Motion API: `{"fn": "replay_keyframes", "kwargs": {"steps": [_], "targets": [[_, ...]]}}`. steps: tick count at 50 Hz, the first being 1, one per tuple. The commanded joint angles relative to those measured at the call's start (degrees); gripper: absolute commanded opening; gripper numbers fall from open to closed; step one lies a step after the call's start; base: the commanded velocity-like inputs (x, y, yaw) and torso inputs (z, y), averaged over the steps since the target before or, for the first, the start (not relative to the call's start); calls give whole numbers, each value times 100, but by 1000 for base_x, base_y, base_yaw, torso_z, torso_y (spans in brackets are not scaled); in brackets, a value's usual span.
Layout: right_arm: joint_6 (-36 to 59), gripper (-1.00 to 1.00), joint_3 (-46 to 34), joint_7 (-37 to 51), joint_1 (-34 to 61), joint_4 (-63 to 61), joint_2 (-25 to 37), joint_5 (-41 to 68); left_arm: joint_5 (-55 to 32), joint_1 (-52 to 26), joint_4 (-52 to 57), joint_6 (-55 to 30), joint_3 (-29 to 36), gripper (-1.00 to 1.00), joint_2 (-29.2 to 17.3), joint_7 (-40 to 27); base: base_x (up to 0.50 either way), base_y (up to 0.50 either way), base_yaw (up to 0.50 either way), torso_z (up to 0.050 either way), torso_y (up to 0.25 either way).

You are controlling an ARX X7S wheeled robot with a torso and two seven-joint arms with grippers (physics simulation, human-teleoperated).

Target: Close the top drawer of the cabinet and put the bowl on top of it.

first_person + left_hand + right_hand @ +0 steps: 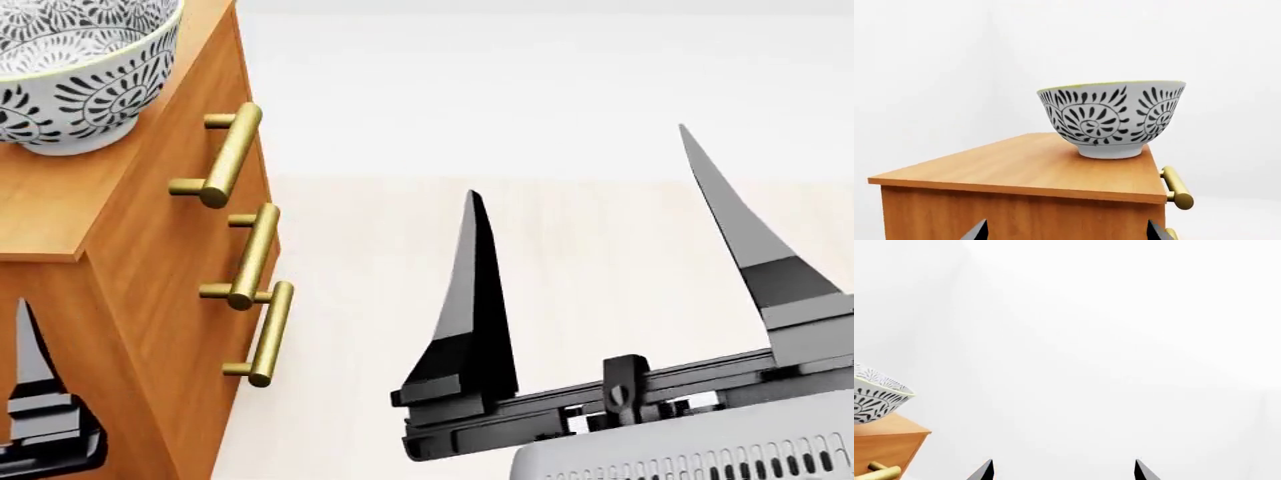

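Left claw (30,400) was parked low beside the side of the cabinet (134,330), fingers spread wide and holding nothing; in its own camera only the two tips (977,231) poked up, well apart. From there the bowl (1112,119) sat up and ahead, upright on the cabinet top near the front edge, over on the handle side. Right claw (607,250) was out in front of the cabinet over bare floor (561,230), also wide open and empty, well clear of everything. The top drawer (180,110) looked pushed in, its front about flush with the two below it, brass handle (224,155) sticking out as a bar running along the front. So I'd say both parts looked done, and what's left is backing off. The left arm was the closer one, with the cabinet side right next to it, so it would want to pull straight away from the wood. Plenty of open room on the right.
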Motion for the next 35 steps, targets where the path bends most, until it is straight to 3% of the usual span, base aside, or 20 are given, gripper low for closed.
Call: {"fn": "replay_keyframes", "kwargs": {"steps": [1, 14, 25, 35], "targets": [[284, 100, -4, 201, 66, -423, 44, -185, 108, 129, 406, 9, -4, 100, -126, -105, 0, 0, 0, 0, 0], [393, 100, -51, 244, 27, -563, 69, -357, 252, 230, 680, 126, 51, 100, -202, -180, 0, 0, 0, 0, 0], [-59, 100, 73, 270, 47, -743, 830, -469, 270, 507, 800, 628, -300, 100, -344, -211, 0, 0, 0, 0, 0], [-14, 100, -21, 343, 87, -893, 888, -611, 222, 700, 990, 768, -452, 100, -449, -252, 0, 0, 0, 0, 0]]}}
